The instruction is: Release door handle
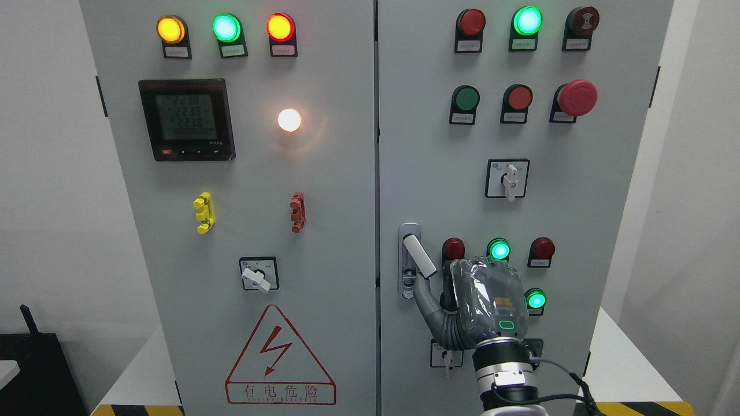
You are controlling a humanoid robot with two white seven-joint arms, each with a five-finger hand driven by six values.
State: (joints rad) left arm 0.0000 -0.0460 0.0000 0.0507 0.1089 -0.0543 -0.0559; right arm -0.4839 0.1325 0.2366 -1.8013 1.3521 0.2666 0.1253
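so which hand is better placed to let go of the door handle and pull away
The right hand. Its arm comes up from the lower right and a finger reaches the lower end of the tilted door handle on the right door. The left arm is out of view.

Grey plastic-wrapped right hand (488,300), silver wrist, black cable.
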